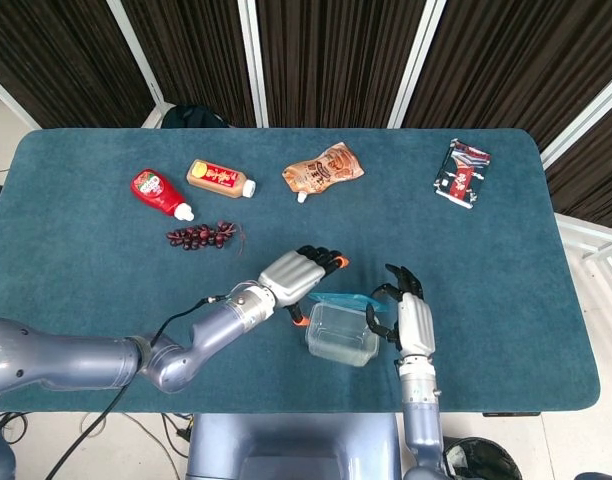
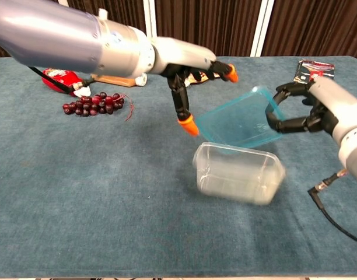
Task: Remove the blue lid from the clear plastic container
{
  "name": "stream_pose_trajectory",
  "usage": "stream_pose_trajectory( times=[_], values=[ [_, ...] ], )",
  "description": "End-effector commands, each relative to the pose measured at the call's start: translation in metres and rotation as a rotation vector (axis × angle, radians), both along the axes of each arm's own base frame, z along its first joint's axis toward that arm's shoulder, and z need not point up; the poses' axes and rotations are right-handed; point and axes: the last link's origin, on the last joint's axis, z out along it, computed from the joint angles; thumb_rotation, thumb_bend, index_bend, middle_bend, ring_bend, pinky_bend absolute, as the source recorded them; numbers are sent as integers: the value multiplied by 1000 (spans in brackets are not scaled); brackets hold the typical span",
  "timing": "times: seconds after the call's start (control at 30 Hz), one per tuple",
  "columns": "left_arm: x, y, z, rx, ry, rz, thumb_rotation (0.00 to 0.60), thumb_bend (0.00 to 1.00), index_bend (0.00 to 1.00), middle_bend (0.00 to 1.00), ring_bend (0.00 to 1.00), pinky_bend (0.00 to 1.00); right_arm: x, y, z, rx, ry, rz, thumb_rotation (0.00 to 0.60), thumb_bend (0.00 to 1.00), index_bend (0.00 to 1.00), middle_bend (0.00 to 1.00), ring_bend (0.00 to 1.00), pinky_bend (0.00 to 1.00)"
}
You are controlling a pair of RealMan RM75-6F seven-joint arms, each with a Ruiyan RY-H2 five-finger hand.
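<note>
Landmark for all entries: clear plastic container (image 2: 239, 173), lying on the desk (image 2: 97, 192) near its front edge, tipped and blurred in the chest view, mouth uncovered.

Left robot hand (image 2: 193, 64): up and to the left of the container, above the desk, fingers spread, orange thumb tip pointing down toward the container's left rim, the other orange fingertip pointing right. Holds nothing; clear of both container and lid. In the head view it shows as the left robot hand (image 1: 298, 275), just left of the container (image 1: 340, 335).

Blue lid (image 2: 241, 118): directly above the container, apart from it, tilted with its far right corner highest. In the head view the lid (image 1: 338, 300) sits over the container's far edge. It is off the container.

Right robot hand (image 2: 304, 114): right of and above the container, fingers curled round the lid's right edge, gripping it. Head view: right robot hand (image 1: 408, 315) just right of the container.

Handling note, as judgement: the separation looks complete, so the step in hand is carrying the lid away. Keep the right grip firm, since the hold is on one edge only and the lid could pivot or slip. Move it up and rightward, away from the rim. The container appears unsettled; the left robot hand could steady it.
</note>
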Motion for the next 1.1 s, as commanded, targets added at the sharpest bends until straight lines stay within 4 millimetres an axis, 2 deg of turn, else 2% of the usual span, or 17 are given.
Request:
stream_pose_trajectory(
  times=[0.03,0.37,0.6,0.63,0.7,0.73,0.77,0.8,0.87,0.93,1.1],
  values=[
    [-3,2,10,18,-18,7,600,0,0,0,0,79,1,-12,7,-24,-1,-16,600,668,710,163,0,0],
    [-9,11,29,53,-63,38,600,0,0,0,0,79,-2,-32,21,-73,35,-28,600,669,718,164,0,0],
    [-14,11,43,71,-92,50,600,0,0,0,0,79,-15,-52,29,-81,139,-55,600,669,701,163,0,0],
    [-16,10,46,76,-97,53,600,0,0,0,0,79,-19,-55,31,-74,165,-65,600,668,637,143,0,0],
    [-20,9,52,87,-101,54,600,0,0,0,0,79,-27,-63,33,-43,240,-77,600,601,349,61,0,0],
    [-22,8,55,93,-102,54,600,0,0,0,0,79,-31,-67,33,-13,291,-82,600,581,279,45,0,0],
    [-23,8,57,98,-102,54,600,0,0,0,0,79,-34,-72,36,2,329,-92,600,510,110,6,0,0],
    [-26,7,61,104,-101,55,600,0,0,0,0,79,-36,-79,42,6,362,-106,600,446,19,0,0,0],
    [-29,6,67,114,-100,55,600,0,0,0,0,79,-35,-91,53,-11,406,-113,600,396,0,0,0,0],
    [-32,4,72,125,-103,57,600,0,0,0,0,79,-34,-101,65,-44,440,-124,600,386,0,0,0,0],
    [-39,-2,84,144,-110,67,600,0,0,0,0,79,-36,-112,86,-101,466,-154,600,336,0,0,0,0]
  ],
)
